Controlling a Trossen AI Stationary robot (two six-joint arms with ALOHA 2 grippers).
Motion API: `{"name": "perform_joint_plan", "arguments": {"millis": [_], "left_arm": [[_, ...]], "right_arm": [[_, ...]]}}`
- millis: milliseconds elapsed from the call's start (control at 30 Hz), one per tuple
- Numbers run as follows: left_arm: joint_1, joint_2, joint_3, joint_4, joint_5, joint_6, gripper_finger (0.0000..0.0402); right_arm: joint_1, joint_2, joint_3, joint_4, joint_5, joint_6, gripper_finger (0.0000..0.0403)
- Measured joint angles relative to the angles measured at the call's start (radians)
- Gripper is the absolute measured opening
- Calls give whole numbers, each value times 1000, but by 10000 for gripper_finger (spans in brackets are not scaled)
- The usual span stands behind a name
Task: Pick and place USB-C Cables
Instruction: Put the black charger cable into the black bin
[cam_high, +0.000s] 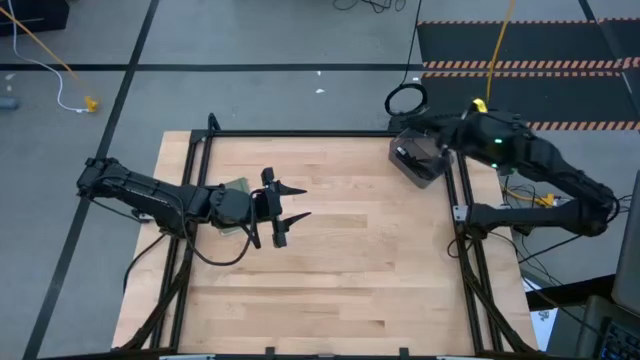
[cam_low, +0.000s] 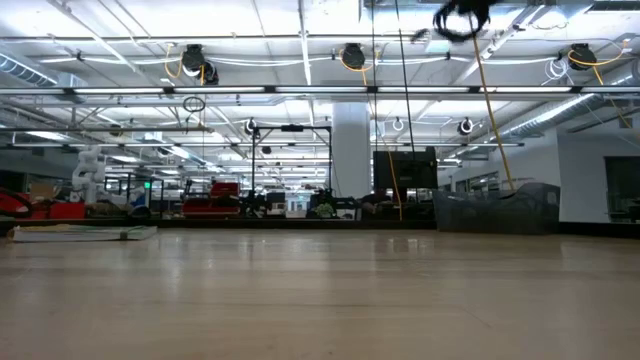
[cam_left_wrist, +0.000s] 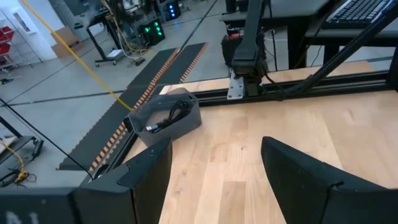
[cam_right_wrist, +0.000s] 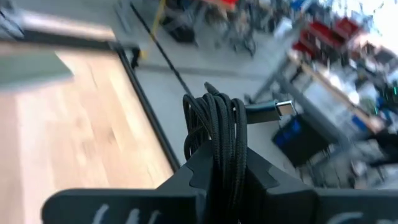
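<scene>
A black braided USB-C cable bundle (cam_right_wrist: 217, 121) sits in my shut right gripper (cam_right_wrist: 224, 163), its silver plug (cam_right_wrist: 278, 110) sticking out sideways. In the high view, my right gripper (cam_high: 434, 140) hovers at the table's far right corner over a grey bin (cam_high: 415, 168). The low view shows the bundle (cam_low: 460, 18) high above the tabletop. Another black cable (cam_left_wrist: 165, 118) lies inside the bin (cam_left_wrist: 188, 118). My left gripper (cam_high: 292, 214) is open above the table's left middle, its fingers pointing right, touching nothing. No blue-purple cable is in view. My right gripper pinches the black cable bundle between its two fingers, which lie across the bunched strands at the coil's lower part (cam_right_wrist: 222, 149). Several strands pass through the hold. The coil and plug stick out past the fingertips, lifted clear of the table.
A black ring-shaped cord loop (cam_high: 405, 100) lies on the floor beyond the bin. A yellow cord (cam_high: 497, 50) runs across the floor mat behind. A black metal frame (cam_high: 455, 215) borders the table. A pale green object (cam_high: 236, 188) sits under my left arm. Bare wood spreads between the arms.
</scene>
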Motion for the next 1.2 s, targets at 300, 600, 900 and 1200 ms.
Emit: {"name": "perform_joint_plan", "arguments": {"millis": [300,600,900,1200], "left_arm": [[0,0,0,-1,0,3,250],[0,0,0,-2,0,12,250],[0,0,0,-2,0,13,250],[0,0,0,-2,0,12,250]], "right_arm": [[-227,80,-195,-2,0,22,31],[-390,179,-336,14,-7,12,31],[-462,236,-409,51,-59,9,31],[-514,278,-472,155,-59,-12,31]]}}
